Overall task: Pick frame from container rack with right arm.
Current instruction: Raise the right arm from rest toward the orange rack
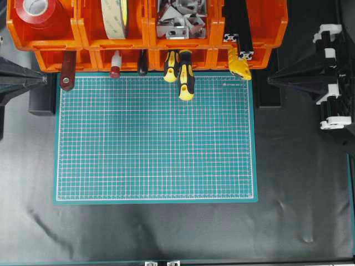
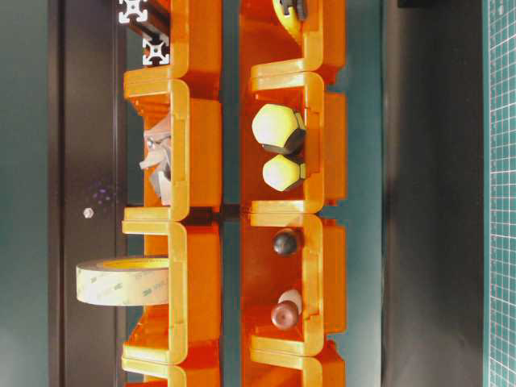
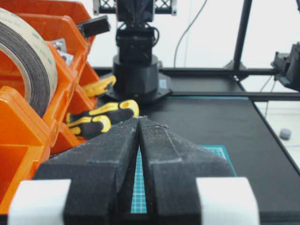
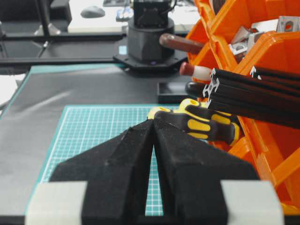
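Two black frame bars (image 1: 239, 25) lie in the top right bin of the orange container rack (image 1: 269, 22), their silvery cut ends sticking out over the front edge. The table-level view shows those slotted ends (image 2: 155, 52) at the top of the rack (image 2: 201, 137). In the right wrist view the frame bars (image 4: 253, 96) jut from the rack (image 4: 281, 14) on the right, ahead of my right gripper (image 4: 153, 120), which is shut and empty. The right gripper (image 1: 270, 80) hovers beside the mat, below and right of that bin. My left gripper (image 3: 139, 118) is shut and empty at the far left (image 1: 44, 80).
A green cutting mat (image 1: 155, 138) covers the table's middle. Yellow-black screwdrivers (image 1: 186, 77) and a yellow tool (image 1: 238, 66) hang out of the lower bins over the mat's far edge. Other bins hold grey brackets (image 1: 180, 22), tape rolls (image 1: 36, 11) and a brown handle (image 1: 67, 69).
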